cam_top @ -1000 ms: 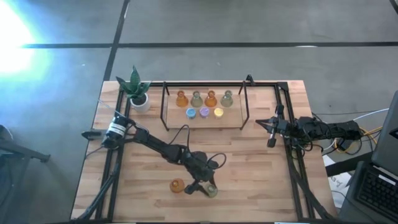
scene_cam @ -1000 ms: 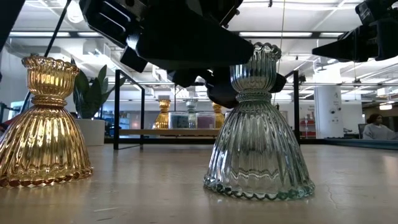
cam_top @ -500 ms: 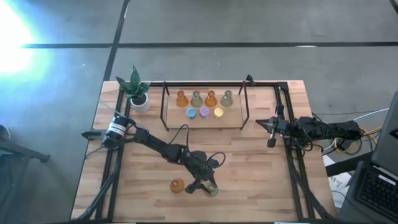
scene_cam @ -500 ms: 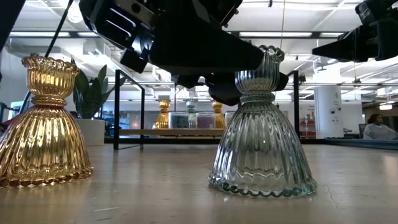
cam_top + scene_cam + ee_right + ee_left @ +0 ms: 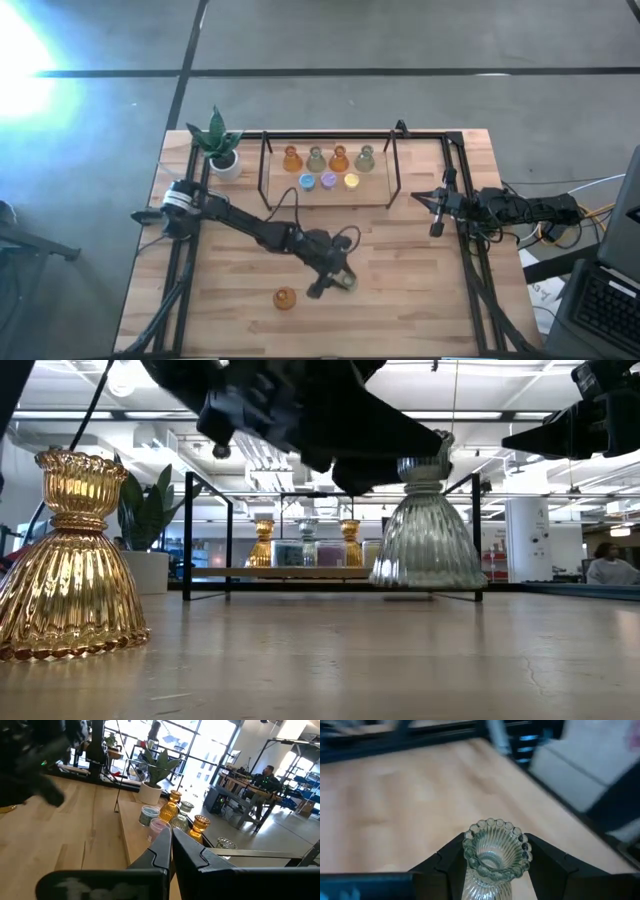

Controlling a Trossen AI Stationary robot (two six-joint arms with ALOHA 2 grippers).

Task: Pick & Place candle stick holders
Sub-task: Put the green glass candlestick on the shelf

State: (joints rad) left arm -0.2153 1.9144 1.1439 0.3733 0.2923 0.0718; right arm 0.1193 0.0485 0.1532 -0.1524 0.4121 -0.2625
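A clear greenish candle stick holder (image 5: 428,530), ribbed with a frilled rim (image 5: 496,851), hangs above the table with my left gripper (image 5: 342,283) shut on it. An amber candle stick holder (image 5: 285,298) stands on its flared base near the front edge, left of the gripper, and fills the left of the low view (image 5: 70,560). Several more holders, amber, greenish and small round pastel ones, stand on a wooden tray (image 5: 372,192) at the far side. My right gripper (image 5: 437,215) waits shut at the table's right side, fingers together (image 5: 171,845). My left gripper pinches the greenish holder's narrow neck (image 5: 487,879), just under the frilled rim, between its two fingers (image 5: 451,862). The fingers come slanting down from the table's far left. The holder hangs about upright, its flared base (image 5: 428,572) lifted clear of the table.
A potted green plant (image 5: 218,145) stands at the far left corner. A black metal frame (image 5: 330,135) rises around the tray. Bare wood lies between the tray and the front edge. People sit at desks in the room beyond the table (image 5: 267,777).
My left gripper has risen and gone toward the table's far edge. The greenish holder, which stood on the table a second ago, now hangs clear of the wood. The amber holder has stayed in place.
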